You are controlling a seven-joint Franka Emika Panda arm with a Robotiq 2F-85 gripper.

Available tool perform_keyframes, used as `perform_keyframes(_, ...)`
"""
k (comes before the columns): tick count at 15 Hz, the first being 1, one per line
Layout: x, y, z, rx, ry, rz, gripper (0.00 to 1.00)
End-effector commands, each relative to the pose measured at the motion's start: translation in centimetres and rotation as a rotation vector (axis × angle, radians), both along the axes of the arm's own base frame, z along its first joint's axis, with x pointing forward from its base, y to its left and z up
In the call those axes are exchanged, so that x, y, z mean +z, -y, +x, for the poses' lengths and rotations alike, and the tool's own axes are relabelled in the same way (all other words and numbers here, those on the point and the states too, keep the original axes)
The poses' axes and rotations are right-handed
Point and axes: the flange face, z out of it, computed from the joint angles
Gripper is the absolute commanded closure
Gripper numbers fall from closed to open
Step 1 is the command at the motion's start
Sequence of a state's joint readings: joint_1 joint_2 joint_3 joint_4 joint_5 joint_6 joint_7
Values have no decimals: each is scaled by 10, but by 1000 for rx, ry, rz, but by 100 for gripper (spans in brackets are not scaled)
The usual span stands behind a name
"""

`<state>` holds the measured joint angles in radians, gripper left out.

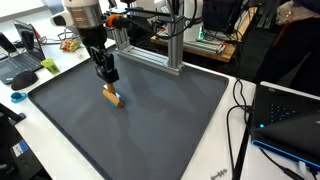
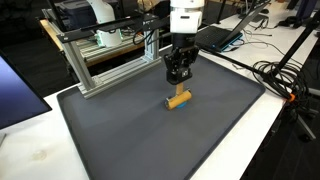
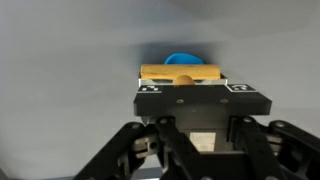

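— At the fingertips, what is the gripper [image 2: 178, 84] doing?

— Its fingers are drawn in, not spread, and as far as I can judge they pinch a short wooden piece [image 2: 178, 99] near its upper end. The piece sits tilted right under them, over the middle of the mat [image 2: 150, 135]. Whether its low end touches the mat I cannot tell.

— And the wrist view?

— The wood lies crosswise just past the pads, with a rounded blue part [image 3: 181, 59] showing beyond it. I can't make out what that part is.

— How would the piece handle?

— Light and stiff, I'd say. It looks like bare, dry wood, so hardly slippery and hardly fragile. It seems rounded, though, so a pinch near one end could let it swivel. The middle of the wood, across its thickness, looks like the safer hold. I'd leave the blue part alone.

— The surface?

— A dark grey mat, flat and finely textured, probably grippy. It lies on a white table [image 2: 30, 150].

— And the room?

— It looks like a lab bench. An aluminium frame [image 1: 150, 50] stands at the mat's far edge. Cables [image 1: 240, 110] trail beside the mat, and a laptop [image 1: 18, 62] sits well apart.
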<state>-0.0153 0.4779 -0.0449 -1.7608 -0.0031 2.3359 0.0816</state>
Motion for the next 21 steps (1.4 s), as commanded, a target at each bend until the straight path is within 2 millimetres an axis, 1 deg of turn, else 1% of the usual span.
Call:
perform_keyframes(1, -36, -10, -13, 44, -105, 10, 78)
perform_keyframes(11, -35, -11, -15, 97, -149, 8, 78)
perform_keyframes(15, -26, -12, -6, 52, -53, 9, 78)
perform_keyframes(21, -27, -12, 4, 1, 25, 17, 78)
